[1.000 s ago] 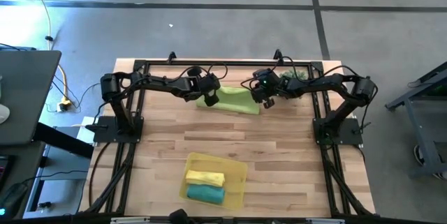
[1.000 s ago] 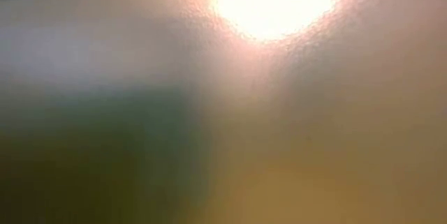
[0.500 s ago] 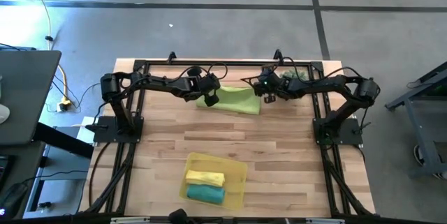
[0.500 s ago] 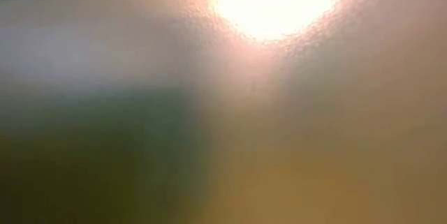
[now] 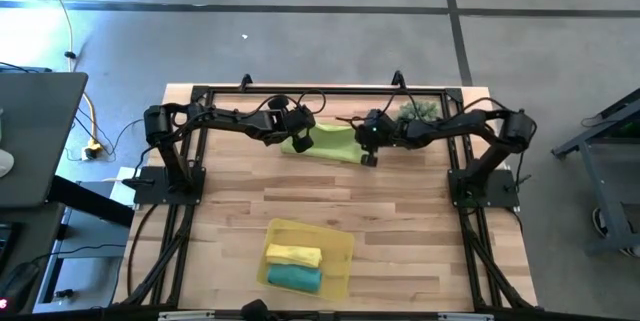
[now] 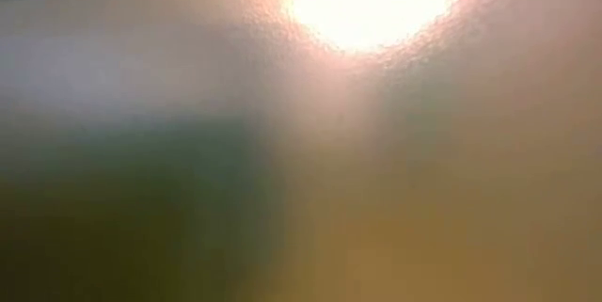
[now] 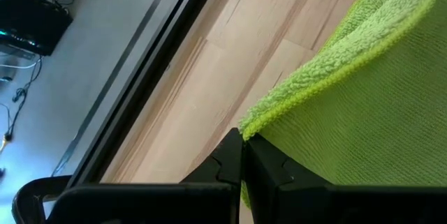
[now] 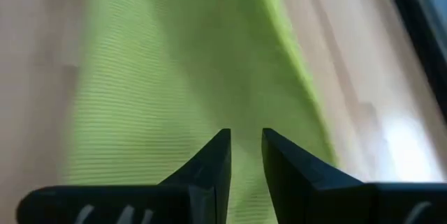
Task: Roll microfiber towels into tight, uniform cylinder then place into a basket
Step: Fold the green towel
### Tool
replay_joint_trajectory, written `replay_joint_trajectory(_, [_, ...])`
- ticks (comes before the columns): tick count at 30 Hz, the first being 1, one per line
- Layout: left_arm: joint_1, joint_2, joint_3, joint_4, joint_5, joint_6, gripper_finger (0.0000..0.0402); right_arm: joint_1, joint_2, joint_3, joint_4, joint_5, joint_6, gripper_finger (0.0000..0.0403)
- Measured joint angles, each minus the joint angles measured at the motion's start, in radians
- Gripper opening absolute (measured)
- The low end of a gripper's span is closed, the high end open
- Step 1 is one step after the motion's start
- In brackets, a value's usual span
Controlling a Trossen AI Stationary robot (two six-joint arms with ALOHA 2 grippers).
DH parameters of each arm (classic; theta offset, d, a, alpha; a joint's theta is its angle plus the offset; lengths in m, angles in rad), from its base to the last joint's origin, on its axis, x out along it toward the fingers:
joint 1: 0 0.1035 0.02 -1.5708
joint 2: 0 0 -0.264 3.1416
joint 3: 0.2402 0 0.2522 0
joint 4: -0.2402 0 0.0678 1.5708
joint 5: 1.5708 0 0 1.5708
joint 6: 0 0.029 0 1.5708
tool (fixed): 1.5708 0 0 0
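Glare is washing out the low view entirely, leaving no table or arm readable there. In the right wrist view, the lime green towel (image 8: 188, 77) is showing blurred and running off the frame's edge. The left gripper (image 7: 242, 155) is covering the corner of that towel it is pinching. From above, the teal towel (image 5: 294, 278) is lying beside the yellow towel (image 5: 293, 255).

Three towels: lime (image 5: 330, 142), yellow (image 5: 293, 255), teal (image 5: 294, 277). One basket (image 5: 341, 246). One plant (image 5: 418, 111).
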Motion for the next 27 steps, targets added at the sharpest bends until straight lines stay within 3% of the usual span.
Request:
replay_joint_trajectory(12, [0.0, 0.0, 0.0, -0.005, -0.007, 0.0, 0.0015, -0.043, 0.11, 0.002, 0.077, 0.037, 0.008, 0.0071])
replay_joint_trajectory(23, [0.011, 0.0, 0.0, -0.081, -0.117, -0.101, 0.0129, -0.041, 0.14, 0.004, 0.106, 0.027, 0.008, 0.0071])
replay_joint_trajectory(25, [0.014, 0.0, 0.0, -0.094, -0.074, -0.159, 0.0144, -0.041, 0.141, 0.003, 0.108, 0.027, 0.008, 0.0071])
replay_joint_trajectory(27, [0.015, 0.0, 0.0, -0.101, 0.074, -0.203, 0.0151, -0.041, 0.141, 0.003, 0.108, 0.026, 0.008, 0.0071])
